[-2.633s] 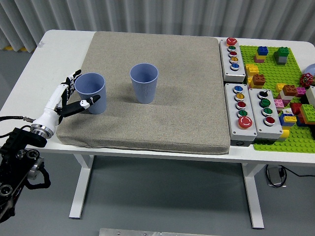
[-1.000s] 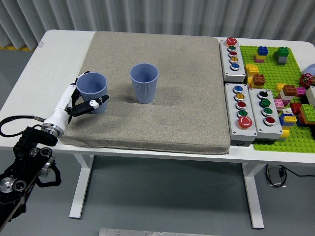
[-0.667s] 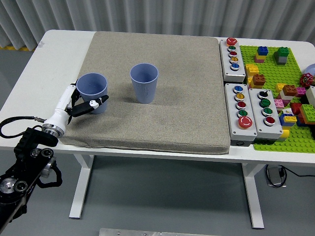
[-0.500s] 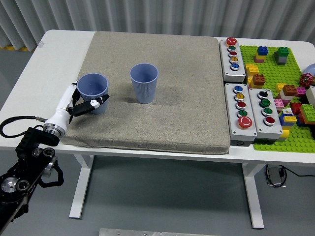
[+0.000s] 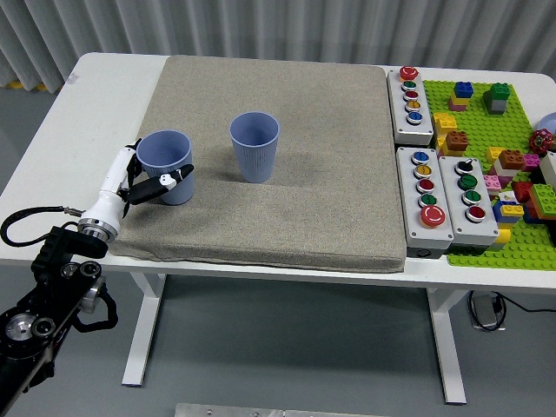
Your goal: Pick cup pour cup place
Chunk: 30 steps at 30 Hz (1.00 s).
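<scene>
The left hand (image 5: 143, 184) has its fingers (image 5: 171, 180) wrapped around the near cup (image 5: 164, 165), which stands on the mat (image 5: 330, 165) left of the second cup (image 5: 255, 146). The hold looks shallow — a lift could tip or squash the cup, or drop it mid-pour.

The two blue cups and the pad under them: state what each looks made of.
The two blue cups look like matte plastic: uniform colour, fine vertical ribbing, thin rims. The pad looks like coarse woven fabric, beige and speckled, probably over foam, judging by its thick, soft-looking edges.
</scene>
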Tool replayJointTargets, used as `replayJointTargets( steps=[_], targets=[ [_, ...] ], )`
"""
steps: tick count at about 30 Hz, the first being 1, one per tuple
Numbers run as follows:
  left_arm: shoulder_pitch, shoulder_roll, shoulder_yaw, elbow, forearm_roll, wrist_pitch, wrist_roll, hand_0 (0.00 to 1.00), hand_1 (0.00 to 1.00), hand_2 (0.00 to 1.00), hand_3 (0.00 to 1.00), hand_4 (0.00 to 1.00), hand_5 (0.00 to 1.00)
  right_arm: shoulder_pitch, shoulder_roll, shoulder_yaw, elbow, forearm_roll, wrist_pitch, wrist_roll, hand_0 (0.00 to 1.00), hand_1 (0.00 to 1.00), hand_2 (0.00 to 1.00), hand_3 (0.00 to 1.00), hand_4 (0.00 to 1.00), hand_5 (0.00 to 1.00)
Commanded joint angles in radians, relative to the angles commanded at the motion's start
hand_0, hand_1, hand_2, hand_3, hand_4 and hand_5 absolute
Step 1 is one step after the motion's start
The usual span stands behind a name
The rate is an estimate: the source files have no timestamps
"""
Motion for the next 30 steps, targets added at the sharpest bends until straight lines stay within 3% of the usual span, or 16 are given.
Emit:
replayJointTargets(
  steps=[9,14,15,22,30],
  targets=[
    [0.005,0.0,0.003,-0.013,-0.004,0.008,-0.004,0.505,0.552,0.684,0.625,0.892,0.29,0.002,0.0,-0.003,0.0,0.005,-0.001,0.0,0.695,0.674,0.609,0.611,0.002,0.329],
    [0.007,0.007,-0.002,-0.05,0.02,0.02,-0.007,0.505,0.552,0.684,0.625,0.892,0.29,0.0,-0.001,0.0,0.0,0.001,0.0,0.001,0.695,0.674,0.609,0.611,0.002,0.329],
    [0.007,0.007,-0.002,-0.052,0.021,0.021,-0.007,0.463,0.535,0.676,0.61,0.879,0.274,0.0,-0.001,0.0,0.0,0.001,0.0,0.001,0.695,0.674,0.609,0.611,0.002,0.328],
    [-0.012,0.037,0.0,-0.105,0.064,0.032,-0.007,0.471,0.535,0.671,0.608,0.871,0.264,-0.005,-0.002,0.001,-0.001,-0.001,0.0,0.003,0.695,0.674,0.609,0.611,0.002,0.328],
    [-0.088,0.095,0.066,-0.073,0.115,0.04,-0.001,0.475,0.529,0.667,0.607,0.85,0.239,-0.004,-0.003,-0.003,0.0,0.005,-0.002,0.001,0.695,0.675,0.609,0.611,0.002,0.328]
  ],
)
